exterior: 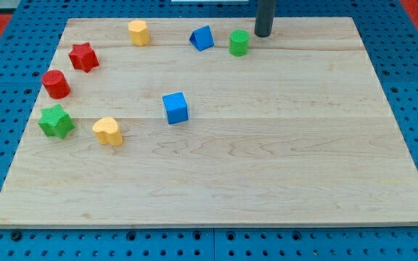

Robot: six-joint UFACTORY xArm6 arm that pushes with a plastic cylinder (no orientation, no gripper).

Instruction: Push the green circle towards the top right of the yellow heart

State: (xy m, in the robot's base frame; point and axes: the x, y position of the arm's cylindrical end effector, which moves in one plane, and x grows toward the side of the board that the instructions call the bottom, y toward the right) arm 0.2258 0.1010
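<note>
A bare stretch of pale, straight-grained wooden desk (267, 181) fills the foreground. Farther back on the view's left sit the yellow heart (108, 131) and, at its 9 o'clock, a green star (56, 121); a blue cube (175, 108) stands at the heart's 2 o'clock. Beyond them a red cylinder (56, 84) and red star (83, 56) curve toward the far edge, where a yellow block (138, 32), a blue triangle (202, 38) and the green circle (239, 43) line up. All the blocks look like smooth, matte painted pieces. My tip (263, 34), the end of a dark rod, rests just beside the circle at its 2 o'clock, seemingly not quite touching. There are no fingers on this rig, so nothing opens, closes or grips. The approach appears done and the push not yet begun. The next move likely calls for a long shove toward 8 o'clock, stopping short of the heart and passing left of the cube.
</note>
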